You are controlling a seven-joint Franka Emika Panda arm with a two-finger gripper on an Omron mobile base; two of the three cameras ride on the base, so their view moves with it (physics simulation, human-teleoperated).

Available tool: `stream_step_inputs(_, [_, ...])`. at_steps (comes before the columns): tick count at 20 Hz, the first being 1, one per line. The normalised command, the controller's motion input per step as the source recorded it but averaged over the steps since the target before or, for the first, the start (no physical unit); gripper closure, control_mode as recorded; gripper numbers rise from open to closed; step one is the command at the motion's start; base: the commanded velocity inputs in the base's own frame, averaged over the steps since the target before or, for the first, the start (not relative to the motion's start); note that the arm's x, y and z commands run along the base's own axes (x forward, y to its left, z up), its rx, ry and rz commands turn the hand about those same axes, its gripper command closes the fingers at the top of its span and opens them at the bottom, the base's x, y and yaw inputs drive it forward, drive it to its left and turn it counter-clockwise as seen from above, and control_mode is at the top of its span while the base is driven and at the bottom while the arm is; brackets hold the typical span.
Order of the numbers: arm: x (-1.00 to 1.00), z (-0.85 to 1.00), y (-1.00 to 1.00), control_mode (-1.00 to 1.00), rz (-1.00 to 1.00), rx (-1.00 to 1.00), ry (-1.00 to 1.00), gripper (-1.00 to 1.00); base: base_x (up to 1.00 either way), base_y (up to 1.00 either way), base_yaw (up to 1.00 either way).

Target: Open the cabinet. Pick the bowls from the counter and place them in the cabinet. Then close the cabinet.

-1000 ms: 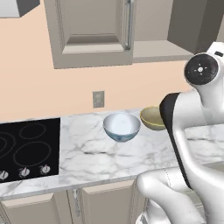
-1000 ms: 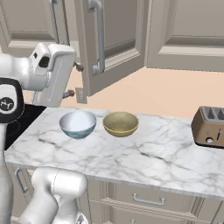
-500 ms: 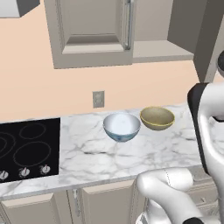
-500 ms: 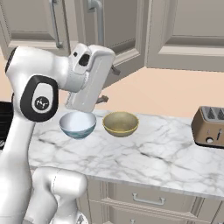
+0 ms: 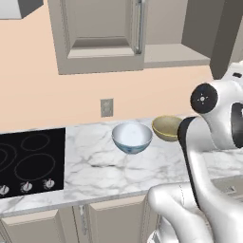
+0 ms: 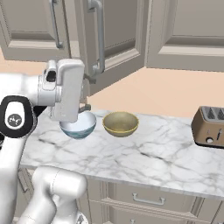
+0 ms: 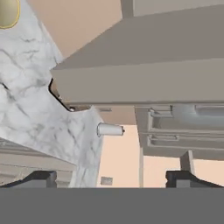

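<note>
Cabinet (image 6: 100,39): the right door stands swung out toward me, handle (image 6: 99,35) facing the room; the left door (image 5: 102,33) is shut. In the left base view the open bay shows a bare shelf (image 5: 173,54).

Both bowls sit on the counter (image 6: 175,153), side by side and just apart: the patterned white bowl (image 6: 78,124) to the left, the tan bowl (image 6: 120,123) to the right. The toaster (image 6: 211,127) is well apart at the far right.

Gripper (image 7: 113,179): finger tips spread wide, nothing between them. In the hand view the camera is rolled and looks along the underside of the cabinet, with the counter and a sliver of the tan bowl at upper left.

My judgement: opening is not yet done, pushing the door further open from the inside is next. To pick well after that I want to roll the wrist until the fingers point down, centre over one bowl's rim, then pinch the wall, one finger inside and one outside. The tan bowl lies nearest the hand, partly hidden behind the arm in the left base view. Risks: clipping the open door on the way up, or nudging the neighbouring bowl.
</note>
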Motion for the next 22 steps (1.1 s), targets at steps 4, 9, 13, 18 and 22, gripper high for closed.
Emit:
stream_step_inputs(4, [0.4, -0.02, 1.0, -1.0, -0.1, -0.08, -0.01, -1.0, 0.0, 0.0, 0.0])
stream_step_inputs(9, [0.66, 0.1, 0.83, -1.0, -0.03, -0.01, 0.02, -1.0, 0.0, 0.0, 0.0])
stream_step_inputs(13, [1.0, 0.18, 0.18, -1.0, 0.0, 0.0, 0.1, -1.0, 0.0, 0.0, 0.0])
stream_step_inputs(18, [0.78, 0.19, -0.38, -1.0, -0.12, 0.0, 0.25, -1.0, 0.0, 0.0, 0.0])
stream_step_inputs(22, [0.1, 0.0, -0.98, -1.0, -0.23, 0.0, 0.26, -1.0, 0.0, 0.0, 0.0])
